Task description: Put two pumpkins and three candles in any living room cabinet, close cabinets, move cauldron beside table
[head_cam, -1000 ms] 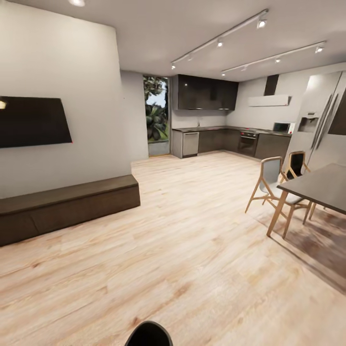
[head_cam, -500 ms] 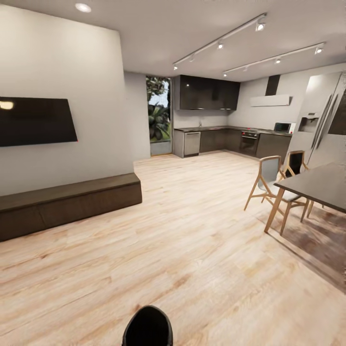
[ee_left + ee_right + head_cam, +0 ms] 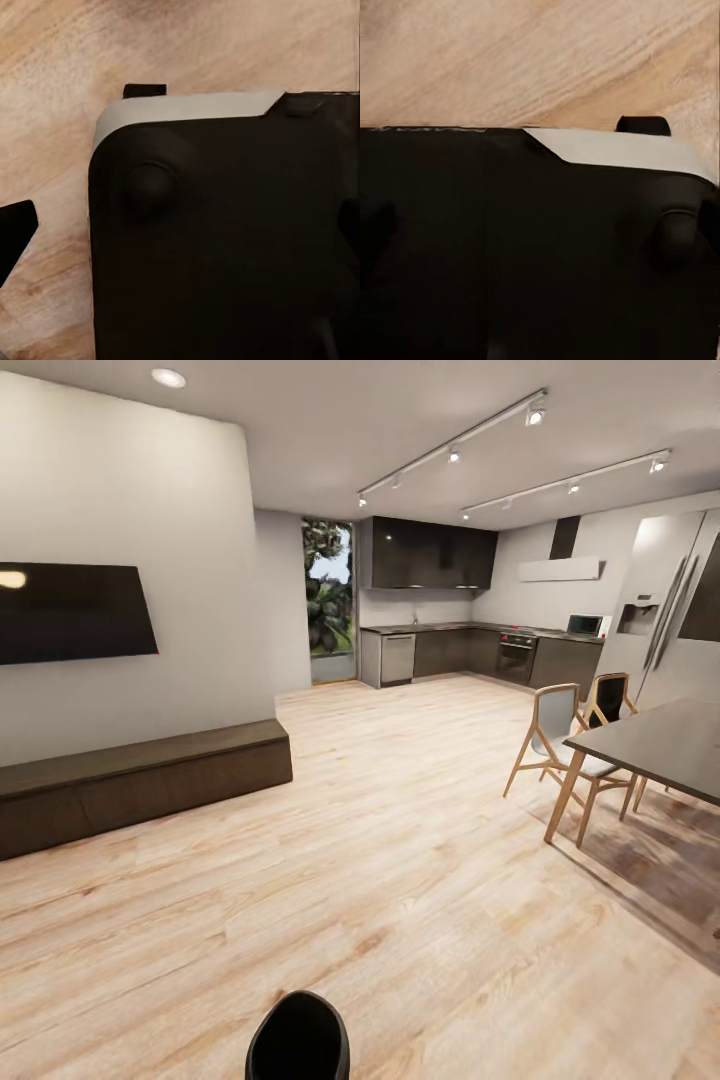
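**Facing the living-room wall unit**

Pale, grained wood floor [image 3: 400, 880] stretches ahead of me. The cabinet [image 3: 140, 785], a long, low dark-brown block with flat fronts shut, sits against the wall at my left under a glossy black screen [image 3: 70, 612]. A dark-topped table [image 3: 660, 745] on slim wooden legs stands right. My wrist cameras show my own smooth black body over floorboards; I cannot tell how my fingers are set.

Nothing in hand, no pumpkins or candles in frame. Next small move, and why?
Probably keep turning the base left to scan the rest of the living room. The head view shows the low dark cabinet closed under the TV, the dining table to the right and bare wood floor.
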Motion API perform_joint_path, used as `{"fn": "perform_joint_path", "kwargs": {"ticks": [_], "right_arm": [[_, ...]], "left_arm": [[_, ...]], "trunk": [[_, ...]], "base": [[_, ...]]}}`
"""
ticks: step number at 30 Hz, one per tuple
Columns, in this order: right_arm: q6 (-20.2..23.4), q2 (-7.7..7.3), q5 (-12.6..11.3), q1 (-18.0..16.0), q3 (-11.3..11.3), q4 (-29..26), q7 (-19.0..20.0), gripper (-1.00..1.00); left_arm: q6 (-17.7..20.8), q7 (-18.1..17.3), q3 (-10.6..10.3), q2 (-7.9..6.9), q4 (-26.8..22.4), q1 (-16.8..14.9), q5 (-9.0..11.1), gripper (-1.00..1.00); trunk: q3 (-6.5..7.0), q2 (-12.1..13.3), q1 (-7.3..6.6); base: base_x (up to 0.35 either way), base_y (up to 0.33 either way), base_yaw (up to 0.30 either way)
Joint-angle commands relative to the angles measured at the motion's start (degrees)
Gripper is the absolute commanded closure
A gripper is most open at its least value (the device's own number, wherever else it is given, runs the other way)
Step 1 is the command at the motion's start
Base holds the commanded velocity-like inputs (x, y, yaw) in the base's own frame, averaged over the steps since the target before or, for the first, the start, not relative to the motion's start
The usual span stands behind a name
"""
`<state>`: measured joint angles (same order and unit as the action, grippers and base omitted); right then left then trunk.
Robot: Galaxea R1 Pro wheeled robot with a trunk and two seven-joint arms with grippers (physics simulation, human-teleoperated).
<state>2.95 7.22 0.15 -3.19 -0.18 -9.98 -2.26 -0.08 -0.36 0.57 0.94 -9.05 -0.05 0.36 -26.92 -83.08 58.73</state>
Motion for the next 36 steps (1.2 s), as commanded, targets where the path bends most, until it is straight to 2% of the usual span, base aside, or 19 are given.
{"fn": "perform_joint_path", "kwargs": {"ticks": [1,4,5,6,8,10,15,18,20,24,29,31,34,36], "right_arm": [[4.83,0.41,0.02,-0.09,-0.03,-4.68,-1.63,-1.0],[14.1,0.45,-0.03,-0.01,-0.18,-14.56,-4.06,-1.0],[16.63,0.44,-0.04,0.04,-0.24,-17.43,-4.44,-1.0],[19.6,0.51,-0.05,0.08,-0.32,-20.28,-4.84,-1.0],[21.87,0.52,-0.16,0.1,-0.63,-22.03,-5.46,-1.0],[22.9,0.42,-0.26,0.09,-1.88,-22.79,-6.19,-1.0],[25.83,0.36,-0.17,-0.3,-6.75,-25.26,-6.85,-1.0],[29.11,0.68,-0.16,-0.49,-7.7,-31.06,-7.27,-1.0],[34.61,0.91,-0.31,-0.56,-8.02,-40.25,-8.33,-1.0],[40.46,1.36,-0.64,-0.69,-8.14,-51.57,-9.2,-1.0],[41.87,1.92,-0.85,-1.62,-7.22,-55.95,-9.45,-1.0],[42.38,2.32,-0.84,-1.7,-5.17,-57.13,-9.56,-1.0],[42.23,2.52,-0.92,-1.72,-3.76,-57.54,-9.59,-1.0],[42.07,2.58,-1.02,-1.72,-3.51,-57.56,-9.56,-1.0]], "left_arm": [[1.61,-0.04,0.32,-0.31,-3.05,0.03,0.03,-1.0],[7.53,-0.25,2.65,-2.78,-8.54,-0.01,0.11,-1.0],[9.3,-0.33,4.12,-3.75,-10.24,-0.02,0.13,-1.0],[11.12,-0.24,6.65,-4.7,-12.37,-0.03,0.09,-1.0],[12.44,-0.11,9.68,-5.32,-14.82,-0.01,0.02,-1.0],[13.48,-0.04,11.53,-5.69,-17.33,-0.01,-0.05,-1.0],[17.07,0.0,13.15,-6.99,-22.26,0.0,-0.03,-1.0],[20.35,-0.01,13.4,-7.48,-26.54,-0.03,-0.01,-1.0],[24.38,-0.04,14.07,-8.03,-32.03,-0.04,-0.01,-1.0],[28.35,-0.03,15.13,-8.61,-38.51,-0.56,-0.01,-1.0],[28.56,-0.07,15.65,-8.87,-42.05,-1.4,0.04,-1.0],[26.96,-0.41,17.28,-8.87,-42.45,-1.55,0.14,-1.0],[25.21,-0.51,19.62,-8.67,-42.54,-1.56,0.17,-1.0],[24.77,-0.34,20.38,-8.54,-42.79,-1.56,0.12,-1.0]], "trunk": [[-0.01,0.0,0.0],[-0.01,0.0,0.0],[-0.01,0.0,0.0],[-0.01,0.0,0.0],[-0.01,0.0,0.0],[-0.01,0.0,0.0],[-0.01,0.0,0.0],[-0.01,0.0,0.0],[-0.01,0.0,0.0],[-0.01,0.0,0.0],[-0.01,0.0,0.0],[-0.01,0.0,0.0],[-0.01,0.0,0.0],[-0.01,0.0,0.0]], "base": [[0.0,-0.001,0.0],[0.0,0.0,0.0],[0.0,0.0,0.0],[0.0,0.0,0.0],[0.0,0.0,0.0],[0.0,0.0,0.0],[0.0,0.0,0.0],[0.0,0.0,0.0],[0.0,0.0,0.0],[0.0,0.0,0.0],[0.0,0.0,0.0],[0.0,0.0,0.0],[0.0,0.0,0.0],[0.0,-0.024,0.0]]}}
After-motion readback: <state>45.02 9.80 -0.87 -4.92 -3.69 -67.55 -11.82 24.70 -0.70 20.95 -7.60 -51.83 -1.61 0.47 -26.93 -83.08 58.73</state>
